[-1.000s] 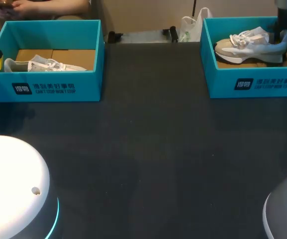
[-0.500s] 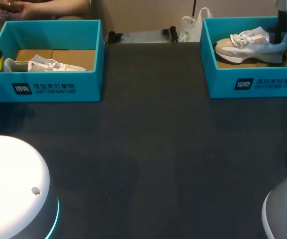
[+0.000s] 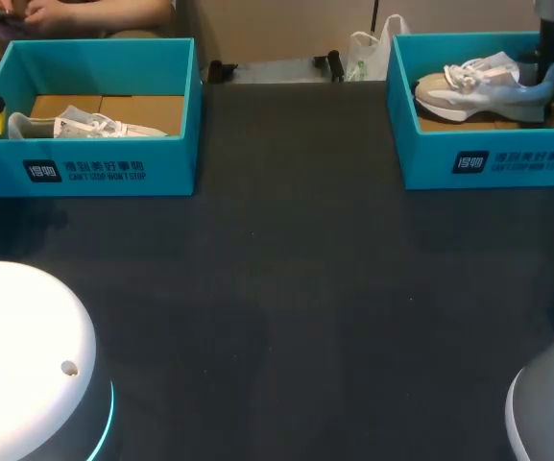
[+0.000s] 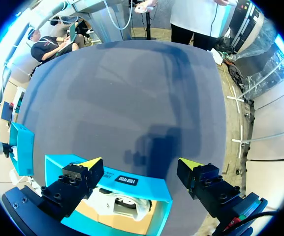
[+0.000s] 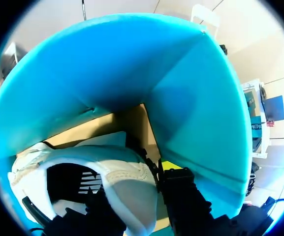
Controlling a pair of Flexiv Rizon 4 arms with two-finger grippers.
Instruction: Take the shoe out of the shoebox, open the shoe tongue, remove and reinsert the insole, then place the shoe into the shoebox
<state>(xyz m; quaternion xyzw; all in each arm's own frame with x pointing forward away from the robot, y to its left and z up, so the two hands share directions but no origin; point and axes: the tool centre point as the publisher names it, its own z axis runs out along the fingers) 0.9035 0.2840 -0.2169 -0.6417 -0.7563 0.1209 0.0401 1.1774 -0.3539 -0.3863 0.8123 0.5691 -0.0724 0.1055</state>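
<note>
Dark table (image 3: 296, 288), two teal boxes at its far edge, well apart.

Left shoebox (image 3: 94, 163): the left shoe (image 3: 75, 126) lies low on the brown cardboard floor, against the near wall. From the left wrist camera I see my left gripper (image 4: 141, 164) above that box's wall. Its fingers are spread wide with nothing between them, and the white shoe is under and behind the tips.

Right shoebox (image 3: 493, 158): the right shoe (image 3: 483, 86) is grey and white, laces up, toe toward the box's left wall. Its heel is at the right end, where my right gripper (image 3: 548, 69) comes down into the box.

Right wrist camera: black fingers sit on both sides of the padded heel collar, clamped on it. One yellow tip (image 5: 169, 165) shows on the outer side; the other is hidden by the shoe. The teal corner of the box is just ahead, with cardboard floor beneath.
</note>
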